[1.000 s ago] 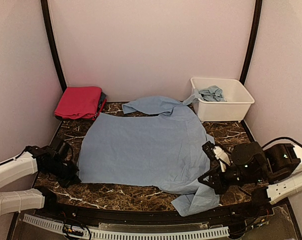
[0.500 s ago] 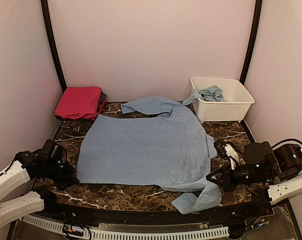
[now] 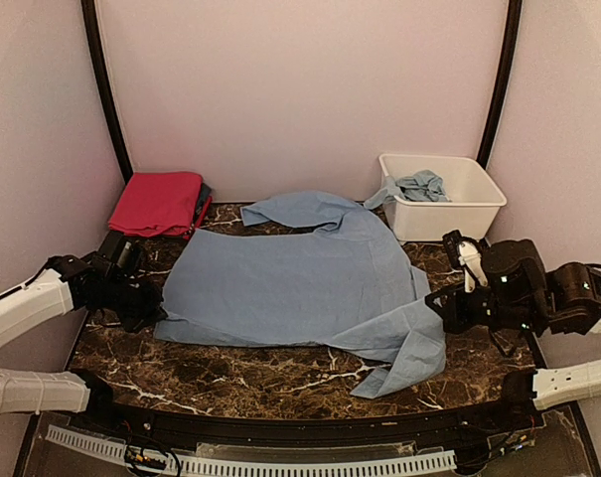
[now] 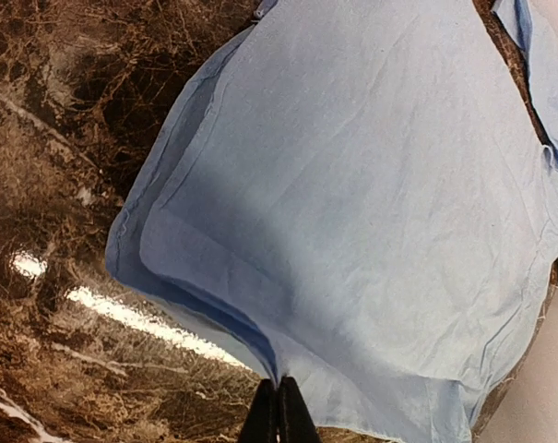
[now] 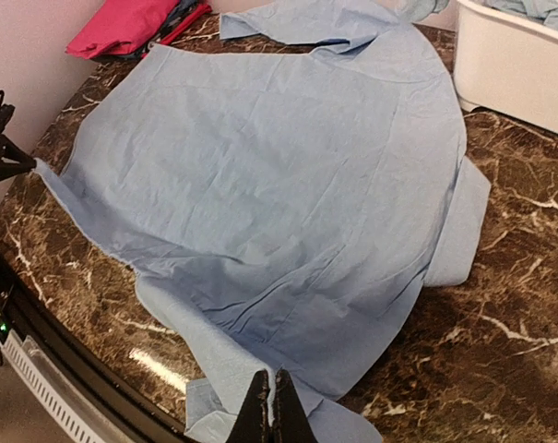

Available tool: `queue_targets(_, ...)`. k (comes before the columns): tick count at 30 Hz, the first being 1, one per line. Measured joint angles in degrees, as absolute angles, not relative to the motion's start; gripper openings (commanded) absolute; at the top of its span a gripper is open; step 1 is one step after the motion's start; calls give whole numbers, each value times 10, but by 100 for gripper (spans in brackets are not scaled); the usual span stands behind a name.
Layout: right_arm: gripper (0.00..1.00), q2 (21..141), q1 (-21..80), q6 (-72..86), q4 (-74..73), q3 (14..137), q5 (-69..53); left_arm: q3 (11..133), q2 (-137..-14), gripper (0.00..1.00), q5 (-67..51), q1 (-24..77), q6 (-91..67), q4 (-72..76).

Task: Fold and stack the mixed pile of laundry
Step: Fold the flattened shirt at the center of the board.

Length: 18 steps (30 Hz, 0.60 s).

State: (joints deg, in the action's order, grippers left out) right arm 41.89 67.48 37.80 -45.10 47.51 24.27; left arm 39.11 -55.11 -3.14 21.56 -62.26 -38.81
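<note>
Laundry from the mixed pile is spread over the marble counter (image 3: 280, 373). In the top view 1 pale blue shirt (image 3: 290, 283) lies flat across the middle, its collar end toward 3 o'clock. A loose flap trails off toward 5 o'clock. The left gripper (image 3: 155, 314), at 8 o'clock, is pressed together on the shirt's near left corner. The right gripper (image 3: 435, 304), at 4 o'clock, is closed on the shirt's right edge, where the cloth rises high off the counter. At 10 o'clock a folded magenta piece (image 3: 159, 202) lies on a dark piece (image 3: 204, 204) against the back wall. At 2 o'clock a white tub (image 3: 444, 217) holds another blue garment (image 3: 419, 184), part of it hanging over the tub's left rim. In the left wrist view the 2 fingers (image 4: 265, 426) meet at 6 o'clock, pinching the shirt's doubled hem, and the cloth fans out toward 1 o'clock over the brown stone. In the right wrist view the fingers (image 5: 259, 411) are shut at 6 o'clock with blue cloth bunched around them. The shirt body fills the middle, the magenta piece is at 11 o'clock and the tub at 1 o'clock.
</note>
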Motion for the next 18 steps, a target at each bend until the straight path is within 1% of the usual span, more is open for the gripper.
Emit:
queue_targets(7,0,507,509,260,-357,492,185,425,-648,0,13,216,-590,-341)
queue_targets(14,0,627,406,180,-267,512,120,468,-713,0,43,207,-565,-293)
queue_targets(18,0,684,367,154,-226,532,90,478,-763,0,47,201,-560,-275)
